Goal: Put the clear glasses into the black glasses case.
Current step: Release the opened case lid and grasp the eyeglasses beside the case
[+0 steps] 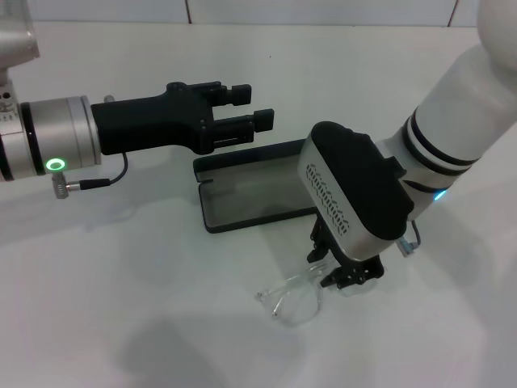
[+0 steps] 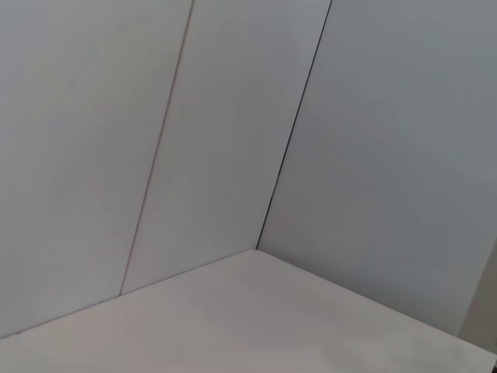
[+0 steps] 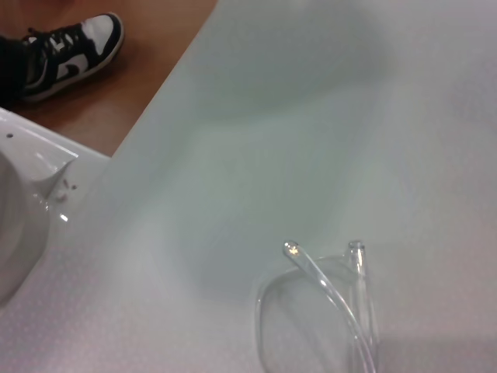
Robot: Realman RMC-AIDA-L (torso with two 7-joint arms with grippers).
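The clear glasses [image 1: 292, 301] lie on the white table in front of the black glasses case [image 1: 257, 194], which lies open with its grey lining up and nothing in it. My right gripper [image 1: 346, 273] hangs low over the right end of the glasses, open, pointing down. In the right wrist view the glasses [image 3: 326, 326] rest on the table with their thin arms [image 3: 320, 273] sticking up. My left gripper [image 1: 246, 107] hovers open above the case's back left corner, pointing right. The left wrist view holds only wall panels and a white surface.
The white table [image 1: 121, 307] stretches to the front and left of the case. The right wrist view shows the table's edge [image 3: 159, 93], a wooden floor beyond it with a black-and-white shoe [image 3: 74, 48], and a white robot part [image 3: 27, 202].
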